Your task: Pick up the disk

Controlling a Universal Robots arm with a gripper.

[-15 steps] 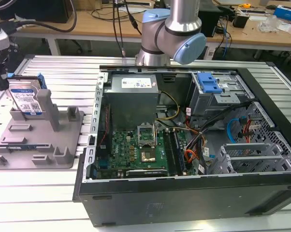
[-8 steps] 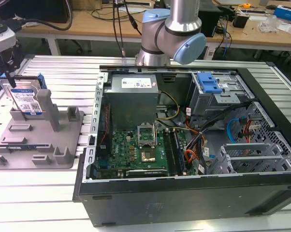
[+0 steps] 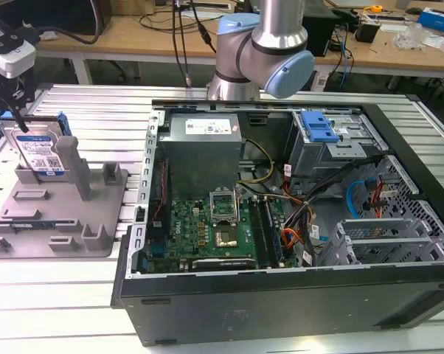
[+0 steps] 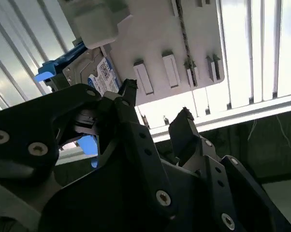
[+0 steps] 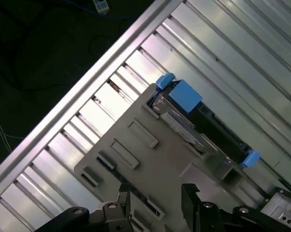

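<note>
Disk (image 3: 36, 150) upright in grey fixture (image 3: 108, 193), one edge behind post (image 3: 75, 168), pincer (image 4: 157, 100) tips apart

The pincer (image 4: 156, 102) is held with its two black fingers (image 5: 123, 200) spread apart; the arm (image 3: 262, 44) is seen bent at a blue-capped joint.
</note>
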